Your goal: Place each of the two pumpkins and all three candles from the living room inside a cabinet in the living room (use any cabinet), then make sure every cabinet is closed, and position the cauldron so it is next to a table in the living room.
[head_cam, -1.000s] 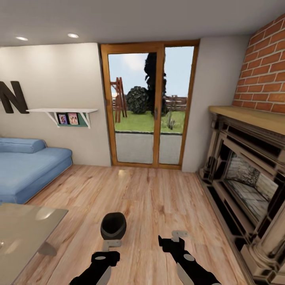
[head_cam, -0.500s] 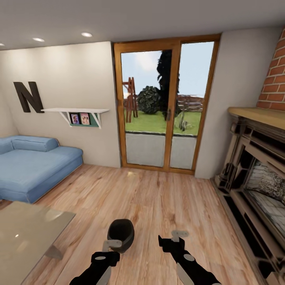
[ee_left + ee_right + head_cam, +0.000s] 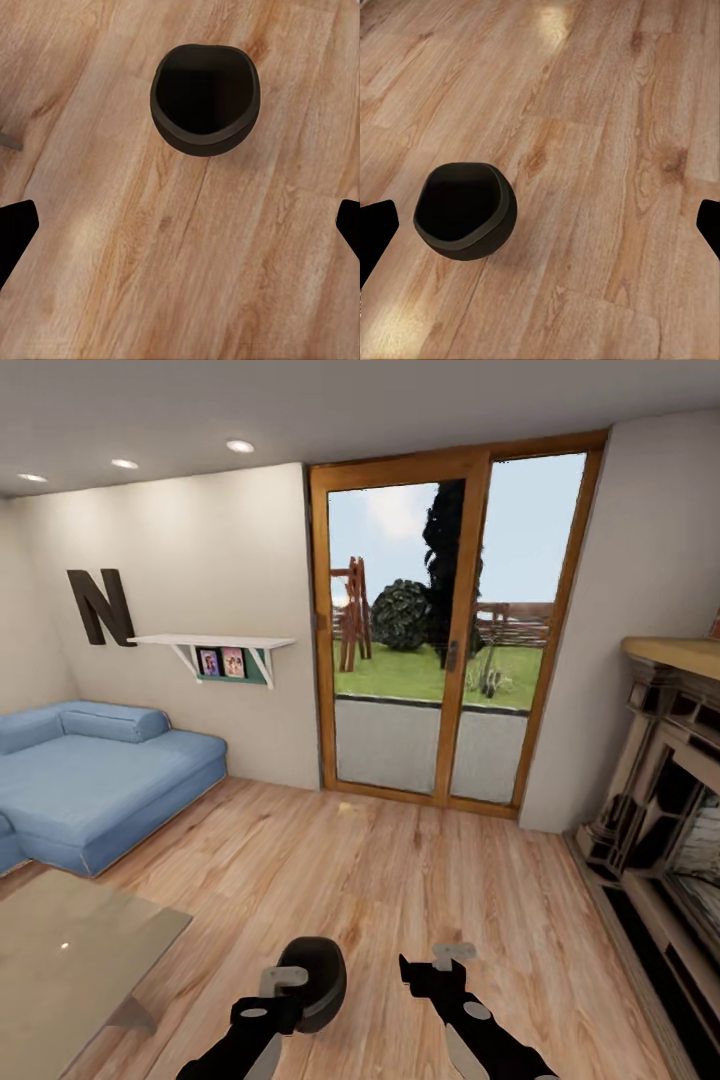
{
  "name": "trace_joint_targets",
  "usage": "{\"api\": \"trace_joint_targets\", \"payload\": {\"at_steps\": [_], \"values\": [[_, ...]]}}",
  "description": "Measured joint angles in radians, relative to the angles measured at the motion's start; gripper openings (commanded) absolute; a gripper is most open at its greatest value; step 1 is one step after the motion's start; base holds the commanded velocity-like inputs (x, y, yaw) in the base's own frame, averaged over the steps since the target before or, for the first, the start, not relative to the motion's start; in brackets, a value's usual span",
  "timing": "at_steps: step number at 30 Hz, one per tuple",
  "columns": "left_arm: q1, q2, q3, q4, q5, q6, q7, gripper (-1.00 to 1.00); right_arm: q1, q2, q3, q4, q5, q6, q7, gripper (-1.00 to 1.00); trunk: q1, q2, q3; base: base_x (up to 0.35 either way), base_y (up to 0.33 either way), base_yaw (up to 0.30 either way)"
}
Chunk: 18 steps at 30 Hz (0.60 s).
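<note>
cauldron [image 3: 313, 982] sits on the wood-plank floor [image 3: 400, 880], low in the head view, just ahead of the left gripper [image 3: 283, 984], whose pale fingertip overlaps its near side. both wrist views look down on the pot [image 3: 205, 97] [image 3: 466, 211]: black, round-bellied, wide dark mouth up, bare planks all round it, nothing touching it. in the left wrist view the two dark finger tips sit at opposite edges of the frame with only floor between them, so the left gripper is spread wide and holds nothing. the right wrist view shows the same wide spread, so the right gripper [image 3: 445, 958] is also released and empty; in the head view it hangs over bare floor to the right of the cauldron, apart from it.

the one piece of readable writing is a big dark letter "n" [image 3: 99, 606] on the pale wall, above the sofa. below and right of it a white shelf [image 3: 215, 643] carries two small framed pictures [image 3: 221, 663], too small to read.

the grey glossy table [image 3: 70, 960] fills the lower left corner, near the cauldron's left side with a strip of floor between them; one slab leg shows under its corner. the blue sofa [image 3: 95, 780] lies behind the table against the left wall. a wood-framed glass door [image 3: 445, 630] stands straight ahead with grass, a bush and a fence outside. a fireplace [image 3: 665, 790] with a light wood mantel lines the right wall. the floor between the cauldron and the door is open.
</note>
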Motion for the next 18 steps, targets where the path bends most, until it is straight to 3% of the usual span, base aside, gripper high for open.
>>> {"api": "trace_joint_targets", "payload": {"at_steps": [7, 18], "values": [[0.000, 0.000, 0.000, 0.002, 0.000, 0.000, 0.000, 1.00, 0.000, 0.000, 0.000, 0.000, 0.001, 0.000, 0.000, 1.00, 0.000, 0.000, 0.004, 0.150, -0.069, 0.265], [0.000, 0.000, 0.000, 0.002, 0.000, 0.000, 0.000, 1.00, 0.000, 0.000, 0.000, 0.000, 0.003, -0.001, 0.000, 1.00, 0.001, -0.001, 0.012, 0.016, -0.005, 0.267]]}}
